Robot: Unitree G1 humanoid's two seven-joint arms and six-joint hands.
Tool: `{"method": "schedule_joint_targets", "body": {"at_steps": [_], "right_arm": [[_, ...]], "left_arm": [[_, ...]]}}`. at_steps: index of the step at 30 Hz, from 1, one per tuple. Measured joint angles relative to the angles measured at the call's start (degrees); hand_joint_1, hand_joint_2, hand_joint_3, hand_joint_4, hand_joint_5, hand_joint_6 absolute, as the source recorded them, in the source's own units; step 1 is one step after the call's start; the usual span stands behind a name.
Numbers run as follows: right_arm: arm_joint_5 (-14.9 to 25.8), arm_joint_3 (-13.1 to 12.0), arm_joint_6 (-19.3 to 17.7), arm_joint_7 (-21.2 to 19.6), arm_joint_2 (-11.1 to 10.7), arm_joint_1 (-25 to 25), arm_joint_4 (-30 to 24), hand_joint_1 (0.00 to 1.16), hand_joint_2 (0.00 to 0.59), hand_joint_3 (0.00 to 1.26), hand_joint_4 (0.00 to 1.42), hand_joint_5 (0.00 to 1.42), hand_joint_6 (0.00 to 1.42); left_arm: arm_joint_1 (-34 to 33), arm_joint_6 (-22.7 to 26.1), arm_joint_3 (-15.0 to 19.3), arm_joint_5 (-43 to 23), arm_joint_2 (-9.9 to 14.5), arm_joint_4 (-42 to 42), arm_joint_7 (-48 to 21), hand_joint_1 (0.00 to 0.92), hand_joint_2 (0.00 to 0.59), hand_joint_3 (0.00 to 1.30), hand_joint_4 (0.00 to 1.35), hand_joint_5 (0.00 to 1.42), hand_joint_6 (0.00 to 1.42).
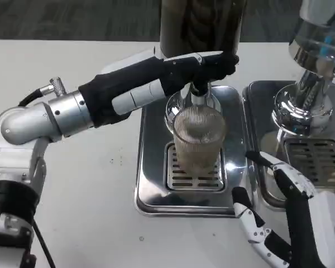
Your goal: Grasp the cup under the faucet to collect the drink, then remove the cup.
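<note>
From where I stand, the clear ribbed plastic cup (199, 139) sits on the slotted grate of the shiny steel drip tray (151, 184), right under the chrome faucet spout (196, 99) of the tall dark drink dispenser (201, 25). The cup looks partly filled with a pale brownish drink, though I cannot judge the level well through the ribbing

The left robot hand (212, 64), at the end of a black-sleeved arm, reaches across from the left to the dispenser's tap above the cup; its dark fingers seem to press or hold the lever there, but they blur into the dark tank behind and I cannot tell how they lie. The right robot hand (271, 209) hangs low at the tray's right corner, its white and black fingers spread apart and holding nothing, near the cup but not touching it

To the right stands a 2nd steel tray (257, 111) with a polished chrome machine (310, 84) on it, all on the white desk (72, 67)

I judge this to be the start of the filling step: no drink is flowing into the cup now, and the cup is not yet gripped. The next move seems to call for the right robot hand to close around the cup's wall, gently, since thin plastic will buckle, and for the tap to be released before the cup is drawn out level from under the spout
</note>
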Motion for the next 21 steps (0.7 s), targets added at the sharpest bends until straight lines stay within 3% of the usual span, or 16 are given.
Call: {"method": "schedule_joint_targets", "body": {"at_steps": [4, 12, 18, 21], "right_arm": [[0.25, -0.03, 0.0, 0.45, 0.04, 0.03, -0.02, 0.36, 0.382, 0.28, 0.25, 0.21, 0.2], [4.72, -1.22, 0.0, 3.21, 0.21, -0.66, -0.01, 0.4, 0.369, 0.2, 0.15, 0.14, 0.19], [11.0, -1.99, -0.03, 7.6, 0.34, -2.88, 0.9, 0.57, 0.239, 0.02, 0.01, 0.03, 0.13], [14.87, -2.36, -0.1, 11.03, 0.14, -4.38, 2.58, 0.63, 0.218, 0.0, 0.0, 0.01, 0.13]], "left_arm": [[0.02, -2.95, -1.4, 0.71, 0.6, 0.32, 1.09, 0.0, 0.064, 0.12, 0.0, 0.02, 0.0], [0.35, -9.3, -4.05, 4.26, 1.72, 0.45, 4.92, 0.0, 0.063, 0.11, 0.0, 0.0, 0.0], [0.36, -12.37, -5.91, 5.88, 2.49, 1.32, 7.94, 0.0, 0.071, 0.11, 0.0, 0.0, 0.0], [0.32, -13.45, -6.3, 6.65, 2.57, 1.85, 9.17, 0.0, 0.071, 0.11, 0.0, 0.0, 0.0]]}}
